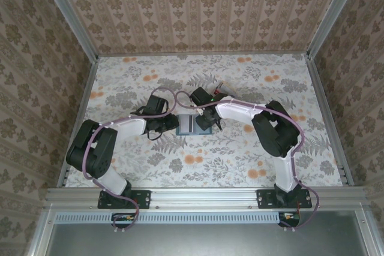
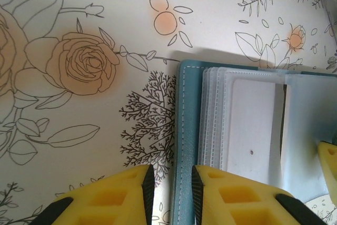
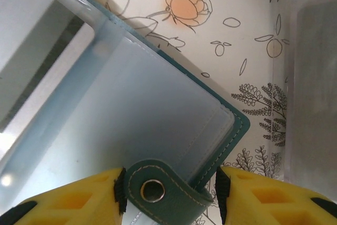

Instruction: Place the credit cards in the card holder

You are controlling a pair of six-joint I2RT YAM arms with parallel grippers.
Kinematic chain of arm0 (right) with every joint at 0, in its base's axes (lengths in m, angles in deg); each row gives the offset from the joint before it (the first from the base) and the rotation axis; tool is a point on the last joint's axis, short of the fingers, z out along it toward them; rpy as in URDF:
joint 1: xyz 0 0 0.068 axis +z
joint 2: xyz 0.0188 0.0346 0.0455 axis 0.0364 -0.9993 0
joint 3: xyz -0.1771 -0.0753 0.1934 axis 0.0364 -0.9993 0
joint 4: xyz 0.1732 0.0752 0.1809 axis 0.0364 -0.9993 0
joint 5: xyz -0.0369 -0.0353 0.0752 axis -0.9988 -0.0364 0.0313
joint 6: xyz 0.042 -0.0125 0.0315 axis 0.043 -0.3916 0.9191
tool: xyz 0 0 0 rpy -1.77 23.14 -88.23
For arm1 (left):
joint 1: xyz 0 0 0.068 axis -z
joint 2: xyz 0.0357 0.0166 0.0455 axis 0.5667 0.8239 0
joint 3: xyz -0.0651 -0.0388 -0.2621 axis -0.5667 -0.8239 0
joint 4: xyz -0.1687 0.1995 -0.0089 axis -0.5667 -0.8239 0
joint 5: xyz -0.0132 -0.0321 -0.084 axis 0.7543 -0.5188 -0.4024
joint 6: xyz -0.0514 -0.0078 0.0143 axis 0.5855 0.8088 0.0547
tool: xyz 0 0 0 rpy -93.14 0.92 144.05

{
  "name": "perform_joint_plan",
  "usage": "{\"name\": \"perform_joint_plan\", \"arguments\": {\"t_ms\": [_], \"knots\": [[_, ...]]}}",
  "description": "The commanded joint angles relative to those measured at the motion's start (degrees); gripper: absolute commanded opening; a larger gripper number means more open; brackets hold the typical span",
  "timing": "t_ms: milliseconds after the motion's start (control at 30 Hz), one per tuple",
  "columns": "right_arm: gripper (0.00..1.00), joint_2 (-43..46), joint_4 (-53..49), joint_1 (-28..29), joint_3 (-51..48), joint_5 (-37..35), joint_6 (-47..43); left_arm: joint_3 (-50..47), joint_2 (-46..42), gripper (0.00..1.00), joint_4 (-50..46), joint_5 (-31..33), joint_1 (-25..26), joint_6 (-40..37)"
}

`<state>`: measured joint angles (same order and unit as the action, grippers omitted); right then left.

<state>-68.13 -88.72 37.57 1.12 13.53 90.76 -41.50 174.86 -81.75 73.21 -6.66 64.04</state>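
At mid-table, the right gripper (image 3: 169, 185) is closing its jaws on the open card holder (image 3: 158, 104)'s snap tab. The left gripper (image 2: 171, 183) is barely parted and straddles its left edge, can't tell if it's gripping. The credit cards (image 1: 226, 90) sit just behind.

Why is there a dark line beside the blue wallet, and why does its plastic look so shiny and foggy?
Left wrist view: the card holder casts a dark shadow on the tablecloth along its upper edge. Right wrist view: its clear pockets look hazy, with a bright glare spot low left. Top view: soft, even light.
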Motion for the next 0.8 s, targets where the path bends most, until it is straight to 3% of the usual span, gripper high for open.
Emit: {"name": "perform_joint_plan", "arguments": {"t_ms": [0, 300, 500, 767], "knots": [[0.48, -0.55, -1.45, 0.33, 1.28, -3.58, -1.36, 0.29, -0.26, 0.29, -1.28, 0.8, 0.28, -1.34], [0.18, 2.44, 0.92, 0.33, -0.97, -3.48, -1.08, 0.15, 0.06, 0.29, -1.02, 0.62, 0.27, -1.21], [0.12, 6.74, 1.46, 0.33, -2.8, -2.13, -0.83, 0.8, 1.13, 0.29, -0.76, 0.04, 0.27, -1.36], [0.1, 12.8, 1.42, 0.24, -4.75, -1.33, -0.4, 1.09, 2.95, 0.27, 1.01, -1.35, 0.71, -0.56]]}}
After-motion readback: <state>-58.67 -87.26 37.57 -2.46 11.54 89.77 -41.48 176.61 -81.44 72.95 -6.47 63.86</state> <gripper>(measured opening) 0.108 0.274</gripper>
